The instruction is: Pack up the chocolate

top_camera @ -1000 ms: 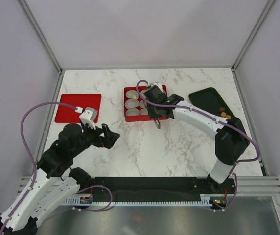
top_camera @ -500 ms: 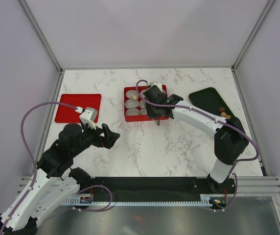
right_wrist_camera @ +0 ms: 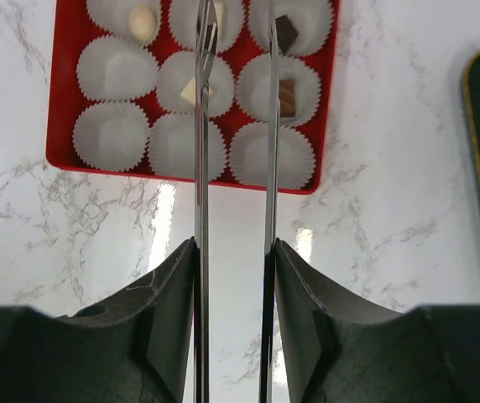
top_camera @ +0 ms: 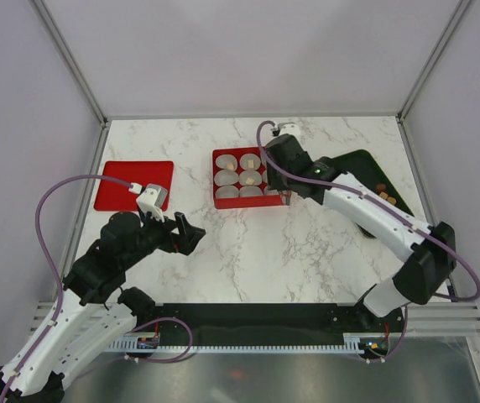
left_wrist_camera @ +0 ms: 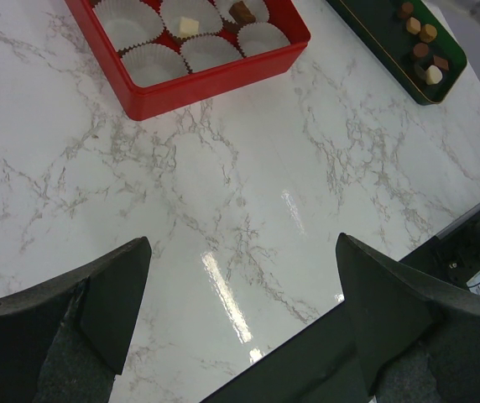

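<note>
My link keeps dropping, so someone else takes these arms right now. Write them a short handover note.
Left gripper: open, empty, above bare marble.
Right gripper: fingers apart, nothing held, over the red box.
Chocolate: five paper cups in the box seem to hold a piece each; more pieces lie in the dark tray to the box's right.
Done: five of nine cups.
Left: four empty cups, the near row and one in the middle row.
</note>
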